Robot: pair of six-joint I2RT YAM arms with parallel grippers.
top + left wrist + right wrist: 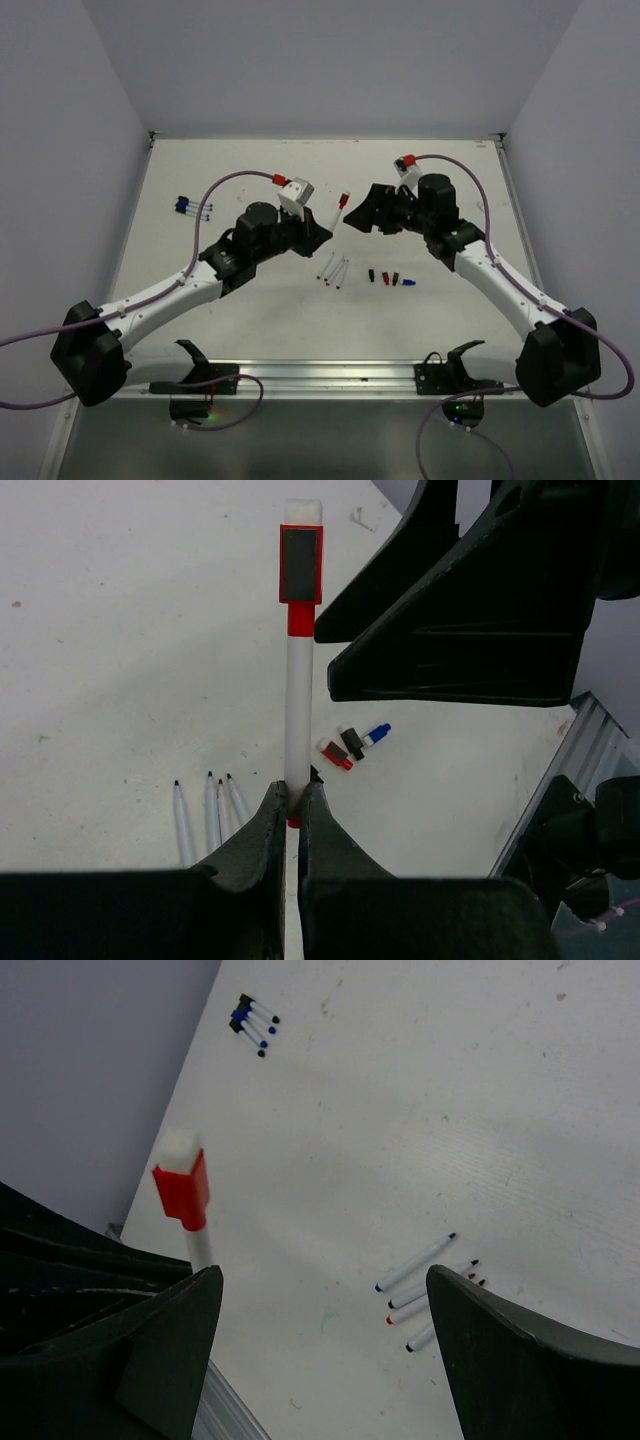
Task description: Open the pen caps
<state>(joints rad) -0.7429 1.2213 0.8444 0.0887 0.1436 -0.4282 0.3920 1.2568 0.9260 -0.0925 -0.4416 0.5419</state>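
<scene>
My left gripper (295, 792) is shut on the lower end of a white pen (297, 690), which it holds above the table. The pen's red cap (301, 565) is on, and it points at my right gripper (352, 218). That gripper (323, 1272) is open wide with nothing between its fingers; the red cap (182, 1190) sits just off its left finger (170, 1340). Four loose pen caps, one red (336, 754), two black (352, 742) and one blue (376, 735), lie on the table. Several uncapped pens (333, 270) lie beside them.
A small bunch of capped pens (193, 207) lies at the far left of the white table (250, 170). Purple cables (215, 195) arc over both arms. A metal rail (330, 375) runs along the near edge.
</scene>
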